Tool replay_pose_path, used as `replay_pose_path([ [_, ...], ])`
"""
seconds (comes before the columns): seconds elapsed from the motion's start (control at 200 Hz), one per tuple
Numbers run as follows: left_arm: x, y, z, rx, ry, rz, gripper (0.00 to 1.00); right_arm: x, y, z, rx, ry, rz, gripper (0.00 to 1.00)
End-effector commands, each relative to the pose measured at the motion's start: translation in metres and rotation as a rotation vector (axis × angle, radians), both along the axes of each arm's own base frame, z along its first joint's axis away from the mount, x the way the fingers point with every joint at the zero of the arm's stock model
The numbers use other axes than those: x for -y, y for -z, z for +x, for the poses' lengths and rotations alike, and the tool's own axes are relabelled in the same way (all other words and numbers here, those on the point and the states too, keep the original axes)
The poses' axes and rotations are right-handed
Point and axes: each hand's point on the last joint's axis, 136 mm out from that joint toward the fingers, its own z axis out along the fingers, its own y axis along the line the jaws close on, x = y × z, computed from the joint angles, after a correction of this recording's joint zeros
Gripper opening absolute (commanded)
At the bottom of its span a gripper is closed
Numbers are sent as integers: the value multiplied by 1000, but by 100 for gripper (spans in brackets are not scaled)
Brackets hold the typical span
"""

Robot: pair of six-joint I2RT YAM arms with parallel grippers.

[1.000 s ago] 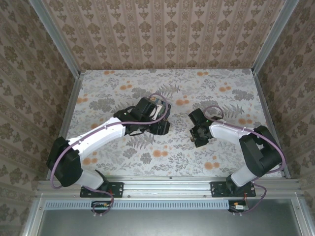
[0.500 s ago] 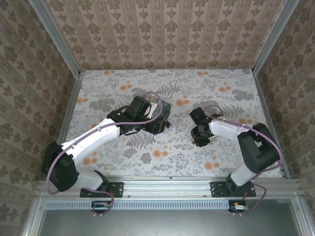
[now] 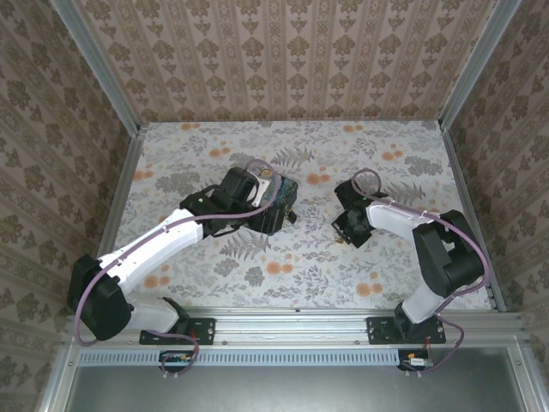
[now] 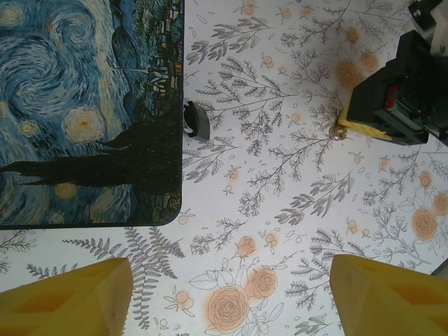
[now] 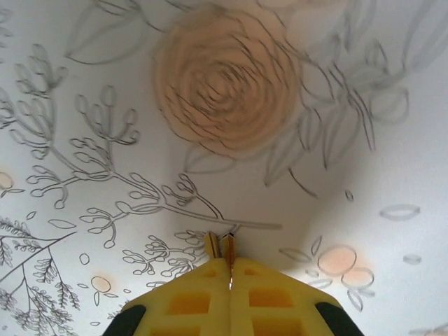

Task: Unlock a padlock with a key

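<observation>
The dark blue painted box (image 4: 84, 105) lies flat on the floral table, and a small dark padlock (image 4: 196, 120) sits against its right edge. My left gripper (image 4: 231, 287) hangs open above the table just beside the box, its yellow fingers (image 4: 70, 297) wide apart with nothing between them. In the top view the left gripper (image 3: 257, 204) covers most of the box (image 3: 287, 190). To the right, my right gripper (image 5: 229, 260) is shut low over the table on the key (image 5: 220, 245), whose golden tip pokes out past the pads. The left wrist view also catches the right gripper (image 4: 353, 126).
The floral tablecloth (image 3: 283, 266) covers the whole floor of the cell. Patterned walls and aluminium rails (image 3: 120, 197) close it in on three sides. Both arm bases (image 3: 180, 330) stand at the near edge.
The right gripper has closed its fingers on the key and shifted slightly back. The left arm has drawn back a little to the left, still open.
</observation>
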Motion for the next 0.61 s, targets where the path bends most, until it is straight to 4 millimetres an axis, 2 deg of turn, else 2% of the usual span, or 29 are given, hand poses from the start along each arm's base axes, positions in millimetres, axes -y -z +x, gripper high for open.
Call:
replay_pose_path([
  [0.0,-1,-7,3,16,0,10,76,5,-14,14,70,-176,-67,0],
  [0.25,20,-8,3,5,34,10,76,-8,-48,25,167,-400,-54,0],
  [0.45,37,-8,5,-7,47,-3,76,0,-59,14,159,-472,-77,0],
  [0.535,39,-9,8,-5,46,-6,76,-8,-62,14,196,-517,-40,0],
  [0.6,41,-11,10,-13,47,-20,76,-19,-74,18,248,-587,-8,0],
])
